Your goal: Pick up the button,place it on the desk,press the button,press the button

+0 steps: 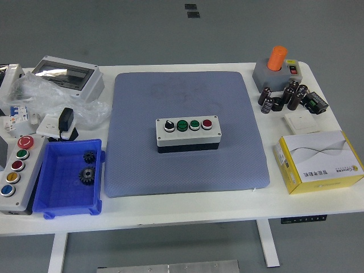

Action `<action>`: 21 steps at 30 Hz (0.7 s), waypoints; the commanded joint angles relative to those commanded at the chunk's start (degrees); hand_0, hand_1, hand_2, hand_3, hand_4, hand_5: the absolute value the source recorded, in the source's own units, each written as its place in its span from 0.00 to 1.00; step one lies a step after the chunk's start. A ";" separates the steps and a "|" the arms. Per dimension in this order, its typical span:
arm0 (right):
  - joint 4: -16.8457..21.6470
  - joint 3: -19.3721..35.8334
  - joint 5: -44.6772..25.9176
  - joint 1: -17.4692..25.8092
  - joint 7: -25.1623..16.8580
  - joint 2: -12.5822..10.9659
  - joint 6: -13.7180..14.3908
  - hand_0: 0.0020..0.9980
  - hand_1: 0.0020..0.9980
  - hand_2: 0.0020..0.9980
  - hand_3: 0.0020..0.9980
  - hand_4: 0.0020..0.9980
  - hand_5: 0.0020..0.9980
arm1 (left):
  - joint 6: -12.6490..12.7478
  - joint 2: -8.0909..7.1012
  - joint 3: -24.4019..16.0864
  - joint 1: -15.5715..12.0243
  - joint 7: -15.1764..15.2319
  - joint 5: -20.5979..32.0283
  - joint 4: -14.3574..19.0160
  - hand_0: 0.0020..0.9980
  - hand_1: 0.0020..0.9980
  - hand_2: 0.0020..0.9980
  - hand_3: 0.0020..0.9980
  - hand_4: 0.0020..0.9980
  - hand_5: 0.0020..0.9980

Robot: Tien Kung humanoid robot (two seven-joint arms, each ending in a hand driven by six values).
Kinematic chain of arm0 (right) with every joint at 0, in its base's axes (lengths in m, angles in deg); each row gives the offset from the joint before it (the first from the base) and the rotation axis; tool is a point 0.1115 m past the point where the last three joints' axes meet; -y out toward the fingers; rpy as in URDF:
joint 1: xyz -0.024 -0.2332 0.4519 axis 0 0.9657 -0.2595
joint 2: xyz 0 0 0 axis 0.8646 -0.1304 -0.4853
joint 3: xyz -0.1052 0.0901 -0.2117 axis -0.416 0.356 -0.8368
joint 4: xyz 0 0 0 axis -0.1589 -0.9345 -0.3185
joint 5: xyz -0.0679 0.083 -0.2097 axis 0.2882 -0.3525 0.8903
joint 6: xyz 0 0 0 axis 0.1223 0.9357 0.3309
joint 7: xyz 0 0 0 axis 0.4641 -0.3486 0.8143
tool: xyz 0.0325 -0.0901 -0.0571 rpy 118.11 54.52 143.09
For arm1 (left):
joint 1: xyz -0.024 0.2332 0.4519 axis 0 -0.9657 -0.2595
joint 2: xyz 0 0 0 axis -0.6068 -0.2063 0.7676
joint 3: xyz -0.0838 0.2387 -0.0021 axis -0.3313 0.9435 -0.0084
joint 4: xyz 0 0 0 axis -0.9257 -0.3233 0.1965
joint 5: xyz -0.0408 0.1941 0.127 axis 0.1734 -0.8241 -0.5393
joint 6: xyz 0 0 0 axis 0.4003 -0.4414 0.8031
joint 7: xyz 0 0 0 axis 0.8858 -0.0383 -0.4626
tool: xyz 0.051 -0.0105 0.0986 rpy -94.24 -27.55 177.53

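A grey button box [188, 135] sits in the middle of the blue-grey mat [187, 102]. Its top carries a black knob [169, 125], two green buttons [182, 125] and a red button [207, 123] in a row. Nothing touches the box. Neither of my hands shows in the head view.
At the left stand a blue tray [57, 196] with two black gears, a second grey button box [14, 170], a clear-lidded enclosure [68, 77] and plastic bags. At the right are a yellow carton [318, 161], dark capacitors [281, 96], a white switch plate [301, 122] and a grey block with an orange knob [276, 68].
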 joint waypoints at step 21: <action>-0.72 9.02 -3.72 3.65 -7.43 0.76 2.62 0.80 0.78 0.81 0.84 0.95 0.80 | 0.43 -1.10 1.15 -0.27 -2.40 0.30 0.00 0.63 0.56 0.51 0.58 0.42 0.00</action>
